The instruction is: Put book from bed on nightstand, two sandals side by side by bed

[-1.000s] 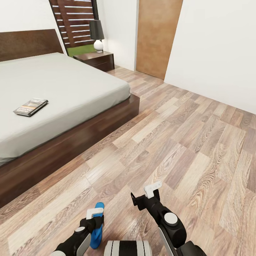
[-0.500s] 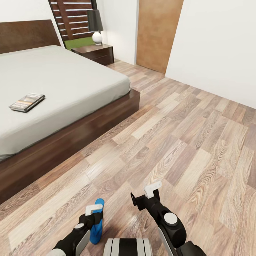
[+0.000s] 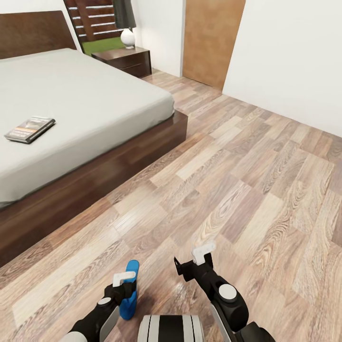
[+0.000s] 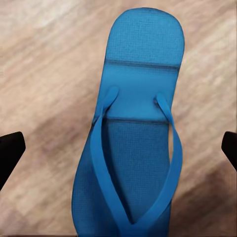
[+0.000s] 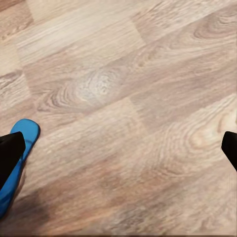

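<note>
Left end effector [image 3: 126,279] hung released directly over a blue sandal [image 4: 133,143], fingers spread wide either side, not touching. Sandal looked light, flat, rubbery; textured sole, thin Y-straps. Best pinched across its narrow waist. Right end effector [image 3: 191,261] also released, over bare wood-plank floor [image 5: 148,123]. Far beyond and left of both: book [image 3: 29,129], thin and stiff, lay flat on bed's [image 3: 95,99] smooth mattress; glossy dark nightstand [image 3: 124,60] farthest.
</note>
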{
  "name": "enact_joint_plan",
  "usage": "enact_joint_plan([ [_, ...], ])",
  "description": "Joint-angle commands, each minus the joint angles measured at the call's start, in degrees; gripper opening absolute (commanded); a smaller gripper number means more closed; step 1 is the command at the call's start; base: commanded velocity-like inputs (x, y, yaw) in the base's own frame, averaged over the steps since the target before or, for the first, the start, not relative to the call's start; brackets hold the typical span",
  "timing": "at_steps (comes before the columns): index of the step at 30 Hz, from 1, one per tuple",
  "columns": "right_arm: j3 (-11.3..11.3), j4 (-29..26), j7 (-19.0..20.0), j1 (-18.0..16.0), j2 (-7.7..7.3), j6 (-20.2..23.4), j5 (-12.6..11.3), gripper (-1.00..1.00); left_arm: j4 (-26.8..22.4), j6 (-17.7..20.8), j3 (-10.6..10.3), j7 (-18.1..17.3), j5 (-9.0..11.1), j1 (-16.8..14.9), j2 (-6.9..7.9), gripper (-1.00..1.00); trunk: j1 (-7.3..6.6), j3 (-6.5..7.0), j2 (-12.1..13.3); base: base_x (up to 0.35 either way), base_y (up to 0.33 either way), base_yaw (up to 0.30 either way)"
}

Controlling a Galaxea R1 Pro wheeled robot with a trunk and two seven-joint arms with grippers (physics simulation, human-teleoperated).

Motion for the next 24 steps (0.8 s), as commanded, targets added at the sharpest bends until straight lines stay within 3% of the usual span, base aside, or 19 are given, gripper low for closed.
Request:
enact_joint_plan([
  [1, 0.0, -0.1, 0.1, 0.0, 0.01, 0.3, 0.4, 1.00, 0.0, -0.2, -0.5, 0.4, 0.6, 0.0, 0.13, 1.00, 0.01, -0.26, 0.0, 0.000, 0.000, 0.000],
  [9, 0.0, -0.1, 0.1, 0.0, 0.01, 0.3, 0.4, 1.00, 0.0, -0.3, -0.5, 0.4, 0.6, 0.0, 0.31, 1.00, 0.01, -0.26, 0.0, 0.000, 0.000, 0.000],
  [18, 0.1, -0.1, 0.1, 0.0, 0.01, 0.3, 0.4, 1.00, 0.1, -0.6, -0.6, 0.4, 0.6, 0.0, 0.37, 1.00, 0.25, -2.26, -0.1, 0.000, 0.000, 0.000],
  [24, 0.1, -0.1, 0.1, 0.0, 0.01, 0.3, 0.4, 1.00, 0.2, -1.1, -0.7, 0.4, 0.6, 0.0, 0.32, 1.00, 0.25, -2.26, -0.1, 0.000, 0.000, 0.000],
])
